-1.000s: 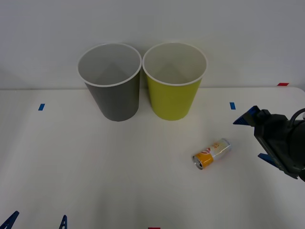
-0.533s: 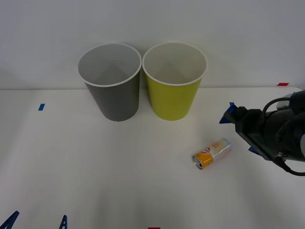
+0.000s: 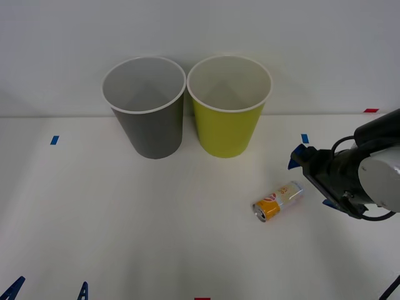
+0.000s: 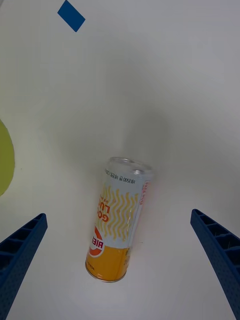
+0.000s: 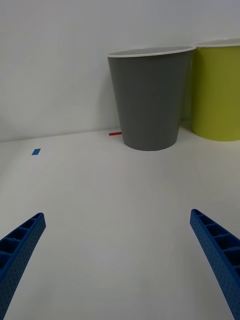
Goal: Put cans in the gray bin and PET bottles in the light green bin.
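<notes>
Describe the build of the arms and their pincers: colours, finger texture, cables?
The right pincer sits on a black wrist housing with a grey-white rounded arm link behind it and black cables looping over it. Its fingers are blue, tapered and ribbed. The left pincer has matching blue ribbed fingers with a dotted inner face.

A white table (image 3: 125,219) carried small blue tape marks (image 3: 54,140) at nine and three o'clock, and a red mark (image 3: 371,110) far toward two.

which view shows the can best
The right wrist view: the can lies on its side between the open right gripper fingers, label readable. The front view shows it small on the table, beside the right gripper. The left wrist view faces the gray bin instead.
</notes>
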{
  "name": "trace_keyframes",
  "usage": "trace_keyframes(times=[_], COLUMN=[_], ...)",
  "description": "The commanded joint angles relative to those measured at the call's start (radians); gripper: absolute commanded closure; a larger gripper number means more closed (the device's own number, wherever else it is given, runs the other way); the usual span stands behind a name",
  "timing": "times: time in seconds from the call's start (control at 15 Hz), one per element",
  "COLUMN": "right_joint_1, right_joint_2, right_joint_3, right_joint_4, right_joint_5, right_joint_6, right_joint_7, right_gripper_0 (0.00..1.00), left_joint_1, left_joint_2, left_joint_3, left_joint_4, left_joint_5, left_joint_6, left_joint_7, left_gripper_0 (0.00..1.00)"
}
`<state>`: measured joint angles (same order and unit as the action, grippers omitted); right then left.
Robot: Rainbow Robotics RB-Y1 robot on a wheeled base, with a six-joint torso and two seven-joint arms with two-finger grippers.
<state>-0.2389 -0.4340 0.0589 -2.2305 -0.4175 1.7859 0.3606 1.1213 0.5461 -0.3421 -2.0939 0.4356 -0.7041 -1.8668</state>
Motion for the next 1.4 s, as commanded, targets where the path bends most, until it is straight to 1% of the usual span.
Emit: trace_keyframes(times=[0.07,0.33,0.53,0.67,0.8,1.07,1.2,1.4], right_joint_1=[-0.036,-0.054,-0.054,-0.054,-0.054,-0.056,-0.059,-0.102], right_joint_2=[-0.008,-0.035,-0.037,-0.037,-0.037,-0.037,-0.037,-0.037], right_joint_3=[0.021,0.053,0.053,0.053,0.055,0.094,0.114,0.136], right_joint_4=[0.065,0.144,0.192,0.227,0.272,0.281,0.287,0.358], right_joint_5=[-0.015,-0.035,-0.05,-0.053,-0.057,-0.073,-0.08,-0.076], right_joint_6=[-0.007,-0.03,-0.042,-0.071,-0.112,-0.128,-0.151,-0.175], right_joint_7=[0.017,0.023,-0.003,-0.019,-0.048,-0.163,-0.17,-0.166], right_gripper_0=[0.0,0.0,0.0,0.0,0.0,0.0,0.0,0.0], left_joint_1=[0.0,0.0,0.0,0.0,0.0,0.0,0.0,0.0], left_joint_2=[0.0,0.0,0.0,0.0,0.0,0.0,0.0,0.0], left_joint_3=[0.0,0.0,0.0,0.0,0.0,0.0,0.0,0.0], left_joint_4=[0.0,0.0,0.0,0.0,0.0,0.0,0.0,0.0], left_joint_5=[0.0,0.0,0.0,0.0,0.0,0.0,0.0,0.0], left_joint_6=[0.0,0.0,0.0,0.0,0.0,0.0,0.0,0.0], left_joint_7=[0.0,0.0,0.0,0.0,0.0,0.0,0.0,0.0], left_gripper_0=[0.0,0.0,0.0,0.0,0.0,0.0,0.0,0.0])
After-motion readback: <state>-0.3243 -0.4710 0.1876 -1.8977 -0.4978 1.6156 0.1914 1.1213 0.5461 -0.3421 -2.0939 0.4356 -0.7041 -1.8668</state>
